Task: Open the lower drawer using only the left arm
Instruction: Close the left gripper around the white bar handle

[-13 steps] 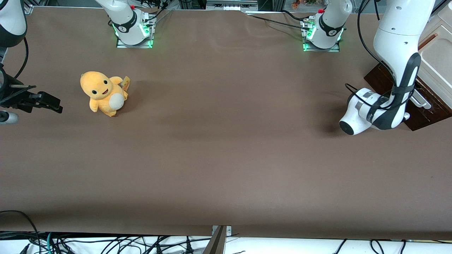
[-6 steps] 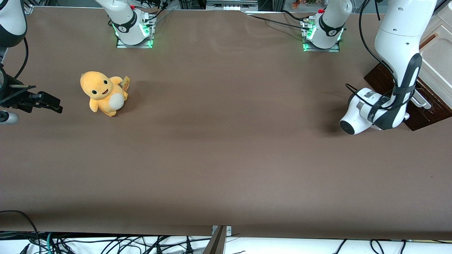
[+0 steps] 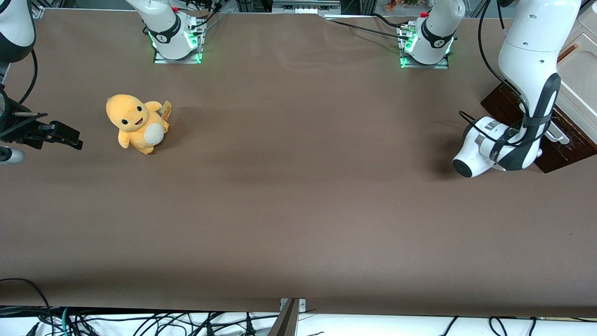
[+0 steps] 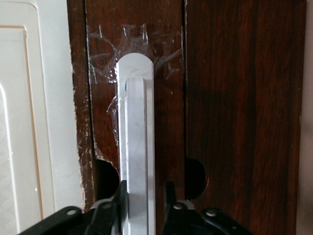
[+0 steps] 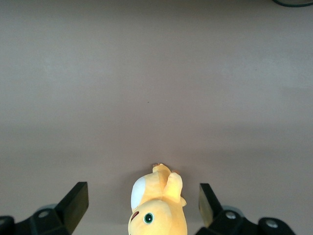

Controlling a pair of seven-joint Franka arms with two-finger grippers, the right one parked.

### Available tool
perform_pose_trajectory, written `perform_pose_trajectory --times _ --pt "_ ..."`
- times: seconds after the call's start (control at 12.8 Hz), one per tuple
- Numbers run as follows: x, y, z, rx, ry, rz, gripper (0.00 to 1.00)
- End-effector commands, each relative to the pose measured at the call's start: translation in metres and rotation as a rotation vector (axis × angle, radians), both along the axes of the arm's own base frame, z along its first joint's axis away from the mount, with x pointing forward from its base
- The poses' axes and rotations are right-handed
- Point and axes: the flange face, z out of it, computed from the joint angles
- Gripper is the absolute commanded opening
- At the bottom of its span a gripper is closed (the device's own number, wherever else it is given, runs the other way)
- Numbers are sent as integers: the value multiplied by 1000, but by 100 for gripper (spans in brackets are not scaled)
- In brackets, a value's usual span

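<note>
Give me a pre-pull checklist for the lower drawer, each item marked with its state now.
1. Gripper at the handle: ok, jaws straddle the white bar.
2. Jaws closed on the bar: cannot tell; they sit close beside it.
3. Right target, lower drawer and not the cream panel: ok.
4. Drawer still shut: cannot tell.
5. Pull path over the table: ok, the plush toy lies toward the parked arm's end.
6. Left arm cable snag: cannot tell.
</note>
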Motion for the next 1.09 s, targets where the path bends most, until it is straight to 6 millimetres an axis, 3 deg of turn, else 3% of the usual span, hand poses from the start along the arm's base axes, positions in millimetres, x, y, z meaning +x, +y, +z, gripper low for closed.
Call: perform_pose_trajectory --times 0.0,0.54,1.01 --pt "-1 1 2 17 -9 -30 3" --pt "4 -4 7 18 -9 -38 0" --pt "18 -22 19 32 -19 -47 0"
